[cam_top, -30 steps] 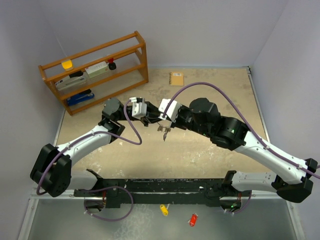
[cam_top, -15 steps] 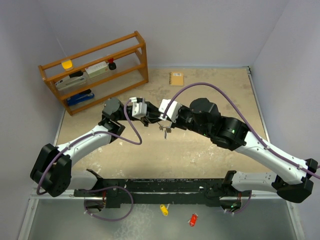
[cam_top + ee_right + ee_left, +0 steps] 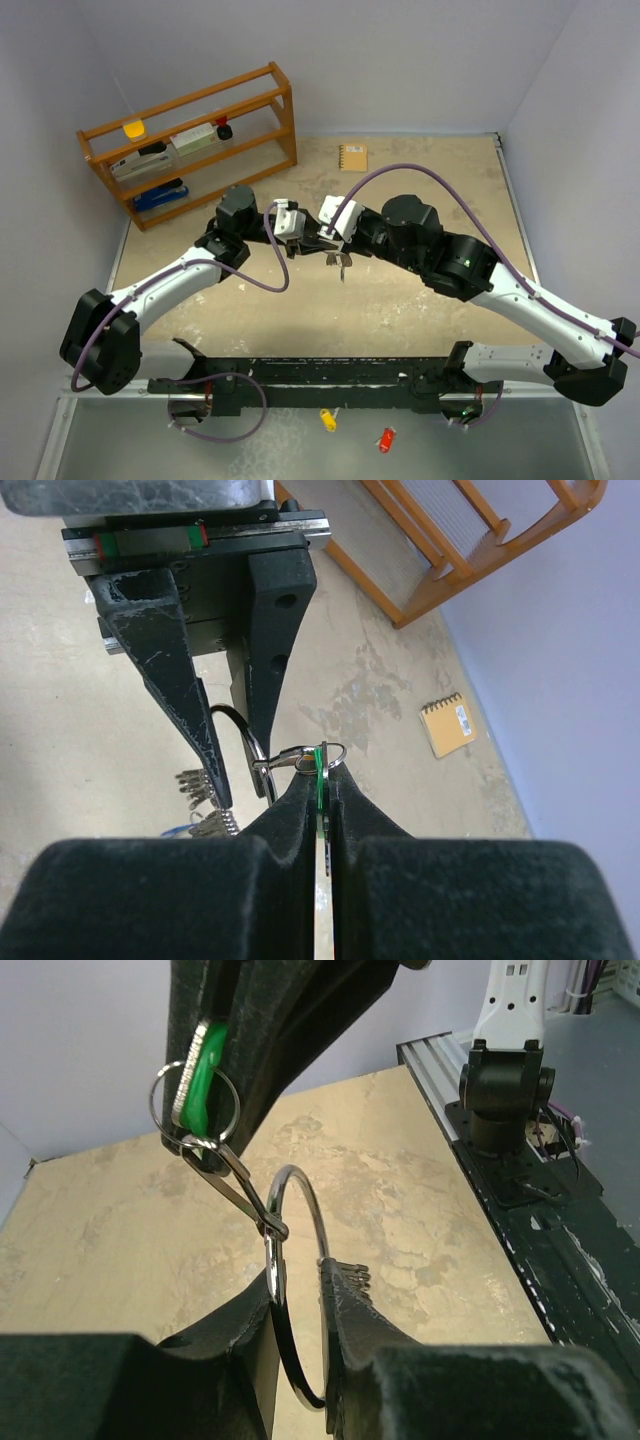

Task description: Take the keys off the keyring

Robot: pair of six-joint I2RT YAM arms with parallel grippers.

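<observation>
The keyring [image 3: 296, 1168], a thin silver wire ring, stands between my left gripper's [image 3: 300, 1275] fingers, which are slightly open. A metal clip [image 3: 235, 1175] links it to a small split ring and the light green key tag [image 3: 200, 1075]. My right gripper [image 3: 323, 775] is shut on that green tag [image 3: 320, 765], facing the left gripper. In the top view both grippers meet above the table middle, left [image 3: 303, 243] and right [image 3: 325, 245], with metal bits [image 3: 340, 262] hanging below. A sliver of blue [image 3: 180, 830] shows beside the hanging bits [image 3: 200, 780].
A wooden shelf [image 3: 190, 140] stands at the back left. A small tan notebook [image 3: 353, 157] lies at the back. A yellow tag [image 3: 327, 418] and a red tag [image 3: 386, 439] lie on the grey strip in front of the black rail [image 3: 320, 380].
My left gripper has moved down to the ring hanging from my right gripper and now has it between its fingers. The hanging bits shifted slightly right.
</observation>
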